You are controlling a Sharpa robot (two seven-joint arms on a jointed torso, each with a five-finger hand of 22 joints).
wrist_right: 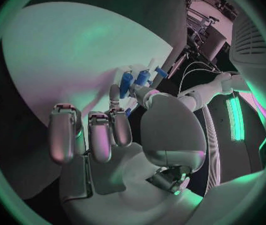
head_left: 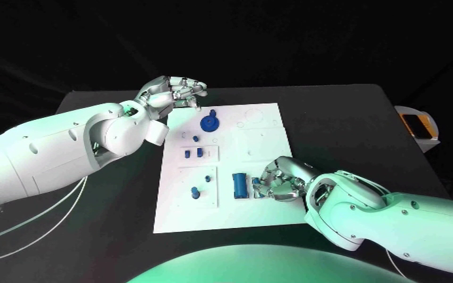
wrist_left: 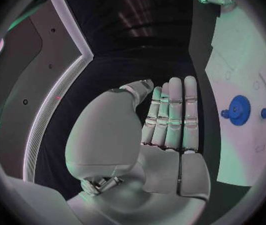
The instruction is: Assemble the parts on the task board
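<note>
One white board (head_left: 254, 165), one blue gear (head_left: 209, 123), about six smaller blue parts (head_left: 239, 185), two hands (head_left: 172, 93).

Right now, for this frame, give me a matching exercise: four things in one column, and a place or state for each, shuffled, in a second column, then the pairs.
Things
1. left hand
2. right hand
3. blue gear
4. task board

Places or states
A. lies on the far part of the board, near the left hand
B. white plate in the middle of the black table
C. fingers straight and together, holding nothing, beside the board's far left corner
D. at the board's near right part, next to a blue cylindrical part

Pairs: 1-C, 2-D, 3-A, 4-B
</note>
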